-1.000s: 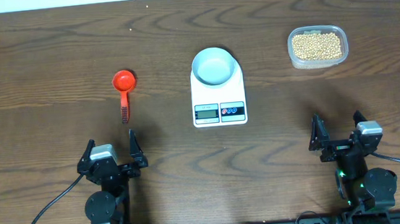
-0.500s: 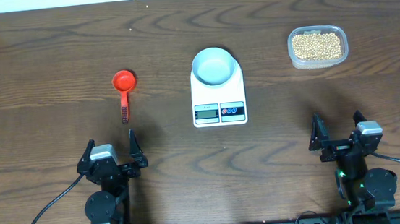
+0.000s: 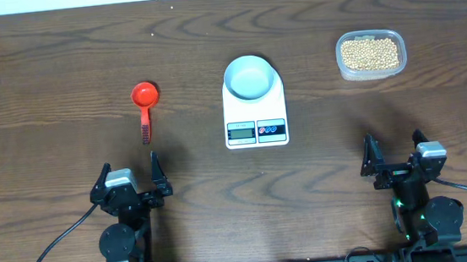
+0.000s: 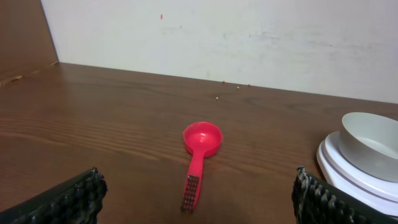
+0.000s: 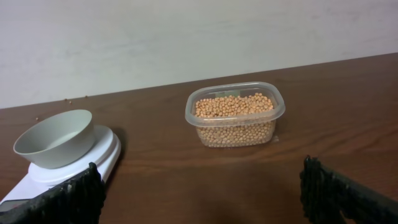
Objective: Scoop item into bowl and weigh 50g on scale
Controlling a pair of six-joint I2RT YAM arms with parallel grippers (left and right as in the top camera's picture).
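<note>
**Tan-yellow beans sit in a tub at the far right of the worktop, and both hands are open at the near edge.**

The many small round tan-yellow beans (image 3: 369, 53) fill a clear rounded-rectangular plastic tub (image 3: 340, 58) at the far right of the dark brown wooden worktop (image 3: 58, 61). Well apart to its left, at the centre, the small round pale blue-grey bowl with a white rim (image 3: 250, 77) stands on the far end of the flat white rectangular digital scale (image 3: 255, 112). The scale's grey display and its red and blue buttons face the near edge. Further left a red plastic scoop (image 3: 144, 105) lies flat, cup end far and handle pointing near. The left hand (image 3: 129, 168) hovers near the scoop's handle, jaws spread wide and holding nothing. The right hand (image 3: 394, 142) is at the near right, equally open and empty, in line with the tub.
</note>
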